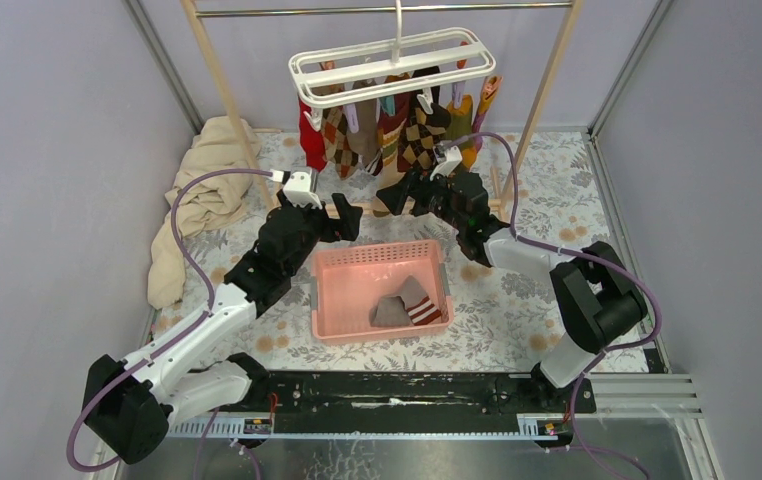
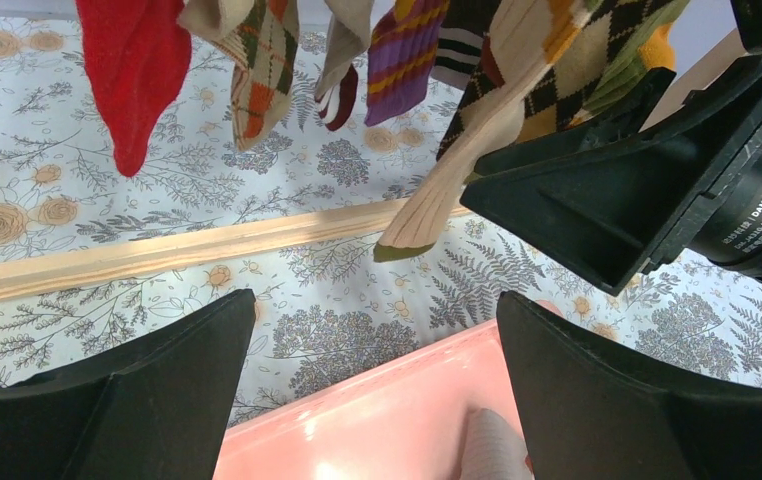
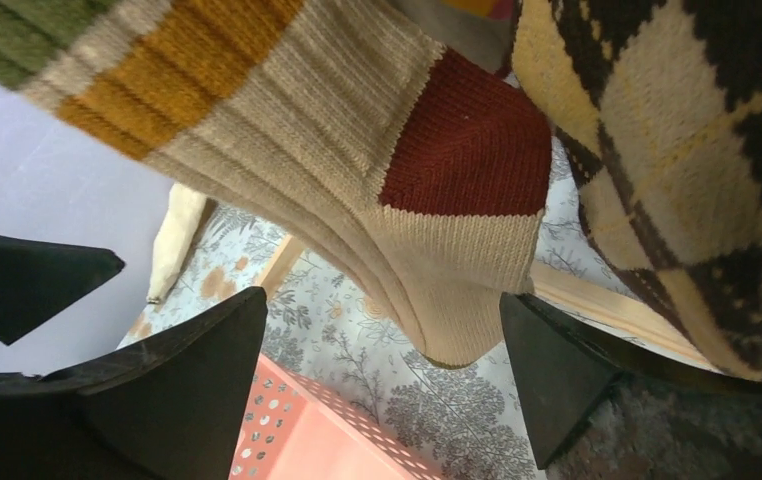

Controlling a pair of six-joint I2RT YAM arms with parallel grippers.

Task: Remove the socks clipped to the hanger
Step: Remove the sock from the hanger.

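my left gripper (image 2: 375, 300) is released, its 2 fingers (image 2: 137, 400) spread wide above the far rim of the pink basket (image 2: 357, 430) with nothing between them. my right gripper (image 3: 382, 300) is parted too. the toe of a beige sock (image 3: 437, 270) with a maroon heel hangs down into the gap. flowered tabletop (image 3: 357, 360) shows between the sock and my left-hand finger, so i am not clenched on it. whether its edge touches the other finger i cannot tell.

the socks (image 1: 387, 130) hang in a crowded row from the white hanger (image 1: 387, 65), on the far side of the basket and under the metal rail (image 1: 377, 10). from above they overlap so much that i cannot count them, and my right gripper covers the lower ends of the middle ones. most clips are too small to make out.

in the left wrist view every hanging sock is cut off at the top. the red sock (image 2: 132, 70) hangs at the left end, and my right gripper blocks the right end of the row. in the right wrist view the argyle sock (image 3: 677, 170) runs off the right edge.

2 more lie in the basket, a grey sock (image 1: 389, 312) beside a striped sock (image 1: 419, 300). the bottom edge cuts off most of both in the left wrist view.
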